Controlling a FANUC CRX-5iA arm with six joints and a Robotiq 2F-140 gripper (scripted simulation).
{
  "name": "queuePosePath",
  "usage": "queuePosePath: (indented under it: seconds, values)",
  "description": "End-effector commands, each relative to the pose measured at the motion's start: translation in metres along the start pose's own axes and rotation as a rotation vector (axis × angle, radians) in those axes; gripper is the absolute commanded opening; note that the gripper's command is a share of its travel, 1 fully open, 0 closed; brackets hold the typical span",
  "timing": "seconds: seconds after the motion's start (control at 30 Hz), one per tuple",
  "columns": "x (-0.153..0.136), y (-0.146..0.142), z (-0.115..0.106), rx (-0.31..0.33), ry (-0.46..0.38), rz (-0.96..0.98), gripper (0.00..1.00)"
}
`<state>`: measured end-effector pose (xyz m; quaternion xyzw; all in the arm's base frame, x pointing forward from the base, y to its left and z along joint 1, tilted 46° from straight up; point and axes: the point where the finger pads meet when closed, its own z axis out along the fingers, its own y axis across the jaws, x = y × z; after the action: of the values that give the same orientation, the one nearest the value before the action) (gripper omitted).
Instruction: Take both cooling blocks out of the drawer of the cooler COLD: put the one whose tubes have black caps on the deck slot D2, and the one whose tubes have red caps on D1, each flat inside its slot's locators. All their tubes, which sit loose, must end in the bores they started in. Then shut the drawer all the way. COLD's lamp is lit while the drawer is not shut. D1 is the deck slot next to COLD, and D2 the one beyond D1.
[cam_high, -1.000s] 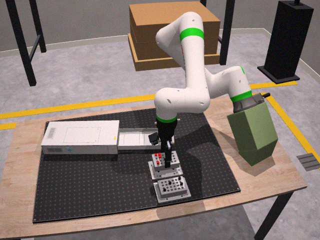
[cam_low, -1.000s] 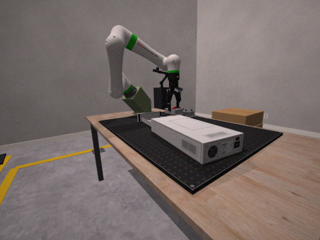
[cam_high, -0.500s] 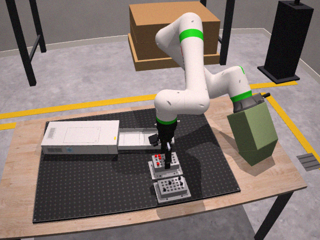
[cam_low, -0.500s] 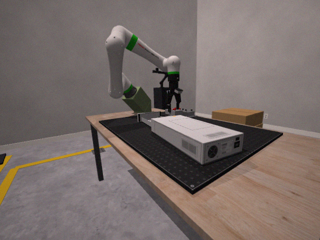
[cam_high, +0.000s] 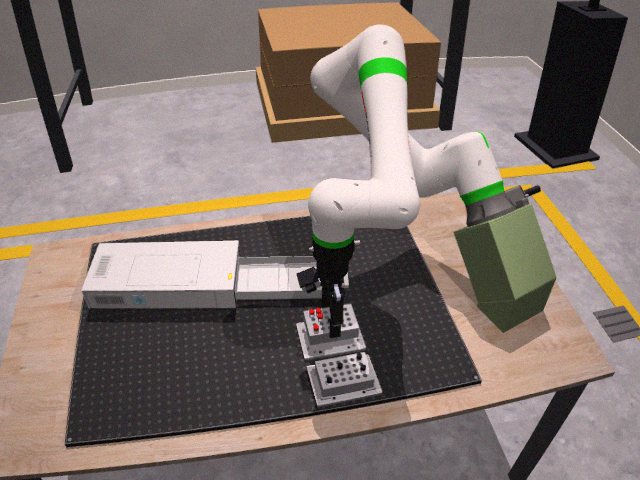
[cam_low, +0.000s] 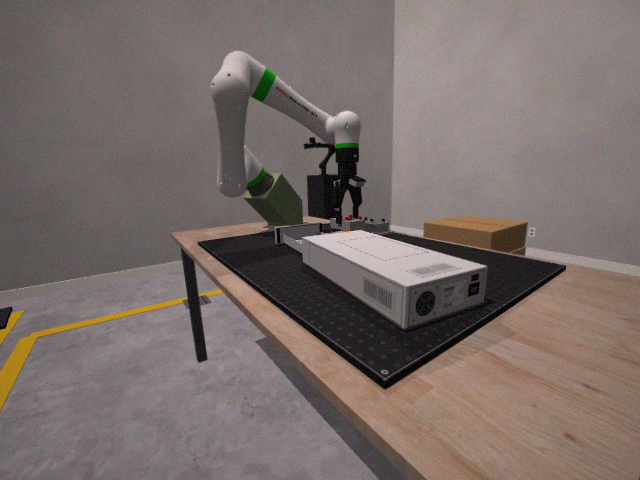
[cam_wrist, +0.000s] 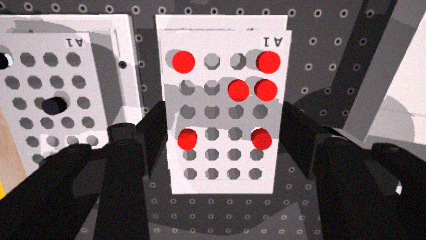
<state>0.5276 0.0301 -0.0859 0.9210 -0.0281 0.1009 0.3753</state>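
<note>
Red-capped cooling block (cam_high: 331, 334) (cam_low: 353, 224) (cam_wrist: 223, 184) was gripped between the tool's fingers (cam_high: 336, 310) (cam_low: 347, 214) above or at D1 (cam_high: 356, 347) (cam_wrist: 172, 21); correct seating required level, slow lowering inside the locators, then gentle release.

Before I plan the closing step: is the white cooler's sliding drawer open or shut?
Open: the white drawer sticks out of the white box-shaped cooler, whose lamp glows yellow.
</note>
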Motion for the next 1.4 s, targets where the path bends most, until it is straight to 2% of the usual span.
queuePosePath:
  seconds: [0.0, 1.0, 1.37]
  values:
    - [0.001, -0.001, -0.005, 0.001, 0.002, 0.0, 0.1]
    - [0.001, -0.001, -0.016, 0.001, 0.002, 0.0, 0.1]
    - [0.001, -0.001, -0.008, 0.001, 0.002, 0.0, 0.1]
